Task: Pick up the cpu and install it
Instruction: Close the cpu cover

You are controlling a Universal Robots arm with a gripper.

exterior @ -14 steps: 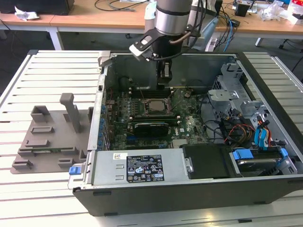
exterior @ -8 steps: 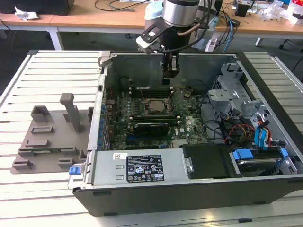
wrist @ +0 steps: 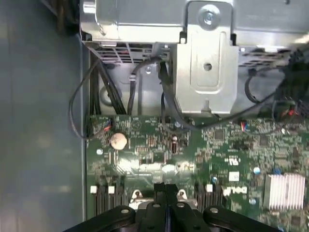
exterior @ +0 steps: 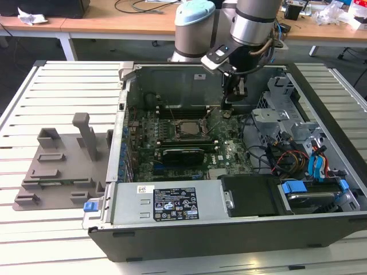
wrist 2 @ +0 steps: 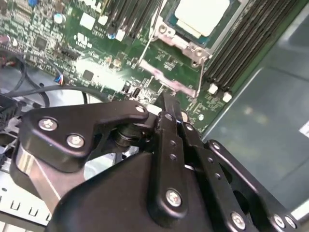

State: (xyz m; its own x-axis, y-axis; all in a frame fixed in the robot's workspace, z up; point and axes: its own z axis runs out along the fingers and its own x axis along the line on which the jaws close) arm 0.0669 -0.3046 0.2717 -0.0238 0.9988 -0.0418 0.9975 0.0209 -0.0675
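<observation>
Second wrist view: the cpu (wrist 2: 200, 14) lies flat in the socket (wrist 2: 186, 46) on the green motherboard (wrist 2: 96, 63), silver top up. The gripper (wrist 2: 169, 100) has its fingers pressed together, holding nothing, its tip low over the board just beside the socket, inside the open computer case (exterior: 129, 209).

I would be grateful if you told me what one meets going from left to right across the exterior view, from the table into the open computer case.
Grey plastic tray with upright posts → cpu → gripper → blue-handled drive bay.
</observation>
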